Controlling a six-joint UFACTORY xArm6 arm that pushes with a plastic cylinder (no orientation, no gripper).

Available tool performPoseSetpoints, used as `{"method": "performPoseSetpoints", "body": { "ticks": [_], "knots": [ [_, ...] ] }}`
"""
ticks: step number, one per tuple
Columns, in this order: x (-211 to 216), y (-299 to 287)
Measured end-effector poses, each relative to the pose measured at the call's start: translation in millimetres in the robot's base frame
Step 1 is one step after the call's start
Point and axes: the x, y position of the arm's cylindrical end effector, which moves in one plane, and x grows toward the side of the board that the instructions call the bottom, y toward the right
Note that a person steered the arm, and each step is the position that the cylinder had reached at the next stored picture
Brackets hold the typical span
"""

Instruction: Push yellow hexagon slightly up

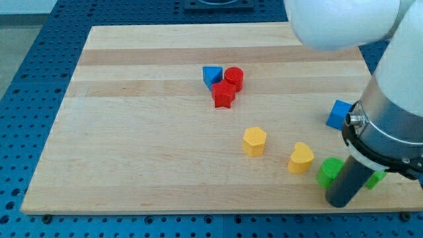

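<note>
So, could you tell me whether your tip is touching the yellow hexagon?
No, my tip sits by the green block, well to the view's right of the yellow hexagon.

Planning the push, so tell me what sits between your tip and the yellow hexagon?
In the camera view, the other yellow block lies between my tip and the yellow hexagon; a green block sits beside my tip.

yellow blocks: 2, hexagon point(254, 141) and heart point(301, 158) | red blocks: 2, cylinder point(234, 77) and star point(224, 95) | blue blocks: 2, point(211, 75) and point(339, 114) | green blocks: 2, point(328, 172) and point(375, 178) | wooden board point(132, 132): 1
</note>
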Motion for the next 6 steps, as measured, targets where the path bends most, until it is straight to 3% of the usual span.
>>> {"method": "performPoseSetpoints", "body": {
  "ticks": [1, 3, 4, 6],
  "knots": [
    [0.0, -6.7],
    [-5.3, -80.0],
    [-32.2, -110.0],
    [-77.9, -111.8]
  ]
}}
